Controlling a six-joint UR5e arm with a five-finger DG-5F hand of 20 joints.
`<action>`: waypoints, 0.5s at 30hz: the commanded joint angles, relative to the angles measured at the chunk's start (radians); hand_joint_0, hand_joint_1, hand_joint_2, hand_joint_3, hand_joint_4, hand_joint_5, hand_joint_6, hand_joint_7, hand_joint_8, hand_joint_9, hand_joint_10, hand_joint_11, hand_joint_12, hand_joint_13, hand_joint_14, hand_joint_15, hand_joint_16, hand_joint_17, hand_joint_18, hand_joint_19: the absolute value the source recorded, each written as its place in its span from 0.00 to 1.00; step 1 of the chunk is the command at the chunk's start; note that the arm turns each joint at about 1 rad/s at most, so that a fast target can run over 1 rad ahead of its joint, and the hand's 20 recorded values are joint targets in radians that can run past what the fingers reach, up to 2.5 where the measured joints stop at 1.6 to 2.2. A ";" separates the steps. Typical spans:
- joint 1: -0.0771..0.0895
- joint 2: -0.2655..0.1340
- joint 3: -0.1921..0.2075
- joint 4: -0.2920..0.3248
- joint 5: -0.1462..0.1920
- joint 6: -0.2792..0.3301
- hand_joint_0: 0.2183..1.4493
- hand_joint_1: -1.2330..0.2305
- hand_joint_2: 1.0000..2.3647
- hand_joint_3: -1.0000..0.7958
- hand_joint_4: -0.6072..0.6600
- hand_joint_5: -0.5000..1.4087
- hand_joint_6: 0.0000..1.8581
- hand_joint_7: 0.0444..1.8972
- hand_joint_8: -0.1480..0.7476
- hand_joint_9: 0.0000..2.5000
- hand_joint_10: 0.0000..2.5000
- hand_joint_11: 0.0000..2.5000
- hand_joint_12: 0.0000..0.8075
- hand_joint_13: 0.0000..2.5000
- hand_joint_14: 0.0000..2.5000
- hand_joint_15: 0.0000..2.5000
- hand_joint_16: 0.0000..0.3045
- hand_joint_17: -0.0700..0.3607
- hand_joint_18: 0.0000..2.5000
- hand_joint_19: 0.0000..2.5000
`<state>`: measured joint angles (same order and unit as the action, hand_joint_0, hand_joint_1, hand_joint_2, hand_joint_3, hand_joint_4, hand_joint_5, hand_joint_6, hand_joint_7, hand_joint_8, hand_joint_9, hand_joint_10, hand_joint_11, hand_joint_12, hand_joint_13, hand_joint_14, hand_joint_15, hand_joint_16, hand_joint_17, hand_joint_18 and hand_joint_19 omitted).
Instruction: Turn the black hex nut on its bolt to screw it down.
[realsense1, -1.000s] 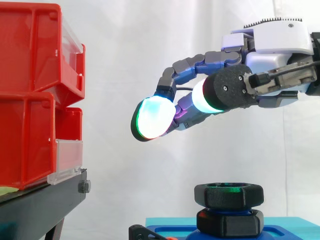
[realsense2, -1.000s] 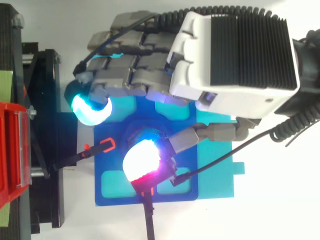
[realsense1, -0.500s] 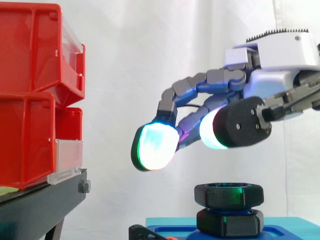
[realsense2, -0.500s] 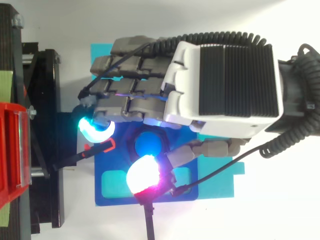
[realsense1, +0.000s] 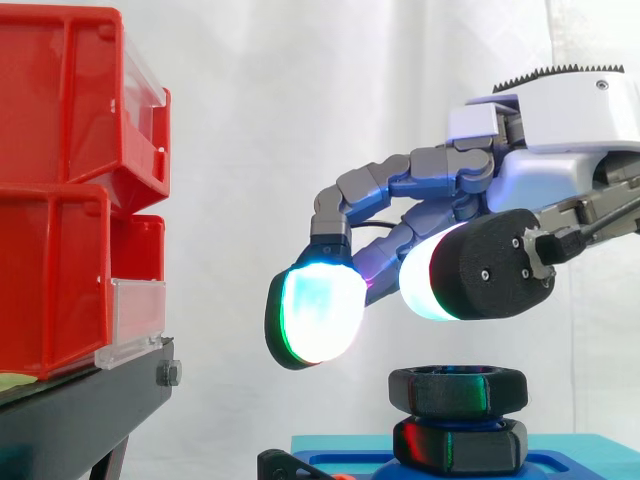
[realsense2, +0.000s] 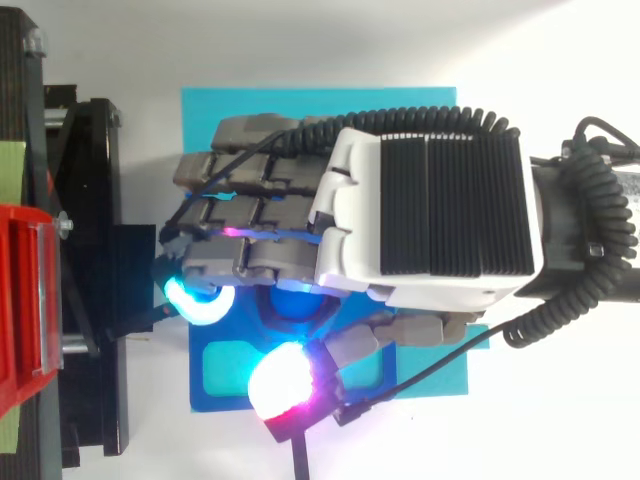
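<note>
The black hex nut (realsense1: 458, 390) sits on its bolt above a second black hex piece (realsense1: 460, 445) on the blue base (realsense1: 575, 462). My hand (realsense1: 545, 165) hovers just above the nut, open, with its fingers loosely bent downward and nothing between them. One glowing fingertip (realsense1: 315, 315) hangs to the left of the nut, and a thick white-tipped pad (realsense1: 420, 280) hangs right over it. In the top view my hand (realsense2: 430, 220) covers most of the nut; the blue-lit bolt top (realsense2: 295, 302) shows under the fingers.
Red bins (realsense1: 60, 200) are stacked on a black stand (realsense1: 80, 410) at the left. The blue base (realsense2: 215, 385) lies on a cyan plate (realsense2: 300, 100). A small red and black clamp (realsense1: 290, 465) sits at the base's left edge.
My hand has come down toward the nut and shifted over it. In the top view it has slid toward the bottom of the frame. The nut has not moved.
</note>
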<state>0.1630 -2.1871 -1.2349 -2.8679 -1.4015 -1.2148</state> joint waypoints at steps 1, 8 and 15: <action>0.004 0.000 0.000 -0.001 -0.008 0.000 0.20 0.50 0.00 0.28 0.60 0.19 0.27 0.59 0.41 0.20 0.00 0.03 0.40 0.16 0.00 0.06 0.17 0.44 0.11 0.09; 0.010 -0.008 0.000 0.002 -0.017 0.005 0.20 0.65 0.00 0.28 0.60 0.20 0.27 0.58 0.42 0.21 0.00 0.03 0.41 0.16 0.00 0.06 0.18 0.44 0.10 0.10; 0.010 -0.031 0.002 0.036 -0.037 0.029 0.20 0.65 0.00 0.28 0.61 0.20 0.27 0.58 0.42 0.21 0.00 0.03 0.41 0.16 0.00 0.06 0.18 0.45 0.11 0.10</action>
<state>0.1729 -2.2119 -1.2341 -2.8502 -1.4327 -1.1955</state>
